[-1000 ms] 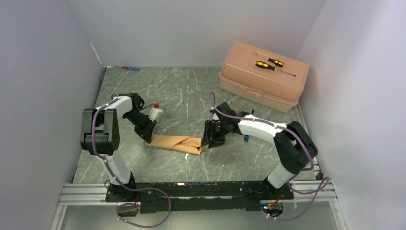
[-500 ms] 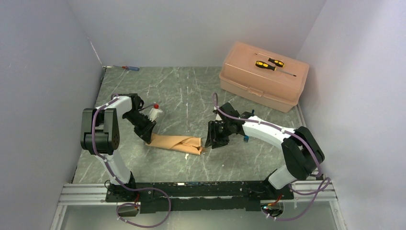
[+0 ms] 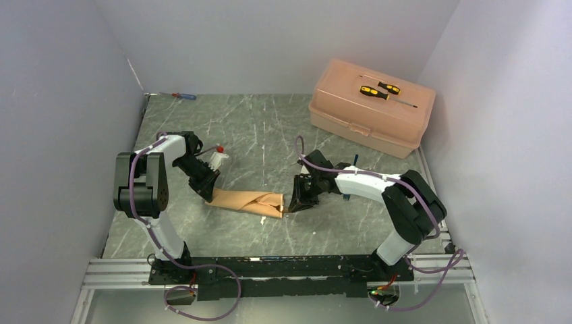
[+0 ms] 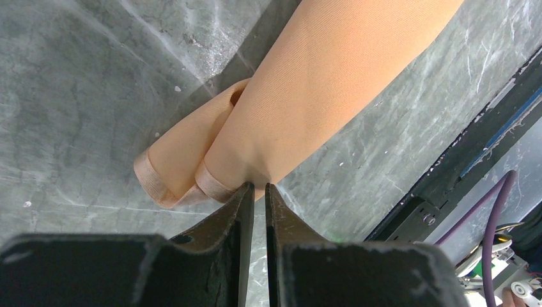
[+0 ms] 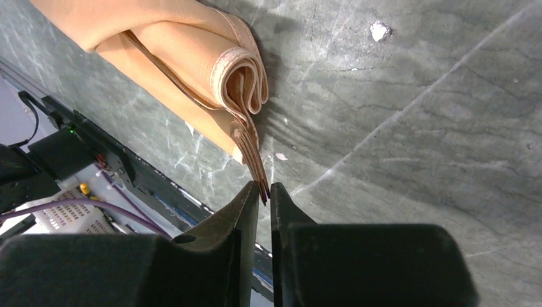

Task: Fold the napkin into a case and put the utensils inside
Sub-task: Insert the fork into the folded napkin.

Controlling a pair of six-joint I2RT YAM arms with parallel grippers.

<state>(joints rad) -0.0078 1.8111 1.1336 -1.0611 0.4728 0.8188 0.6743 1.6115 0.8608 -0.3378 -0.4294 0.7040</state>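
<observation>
The case (image 3: 248, 202) lies in the middle of the table (image 3: 263, 128), soft and limp. Our left gripper (image 4: 255, 185) pinches its 9 o'clock end. Our right gripper (image 5: 264, 188) nips the fork (image 5: 253, 152) by its tines at 3 o'clock. They look stiff, light and probably slippery, so we'd hold them flatwise.

A pink plastic box (image 3: 351, 125) sits at two o'clock on the grey marbled table (image 3: 256, 128), two yellow-and-black screwdrivers (image 3: 371, 91) on its lid; a red-and-blue screwdriver (image 3: 183, 96) lies at eleven o'clock

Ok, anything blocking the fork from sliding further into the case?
Nothing visible. The fork lies in the open mouth of the case, tines pinched by the right gripper; the left gripper clamps the far end.
</observation>
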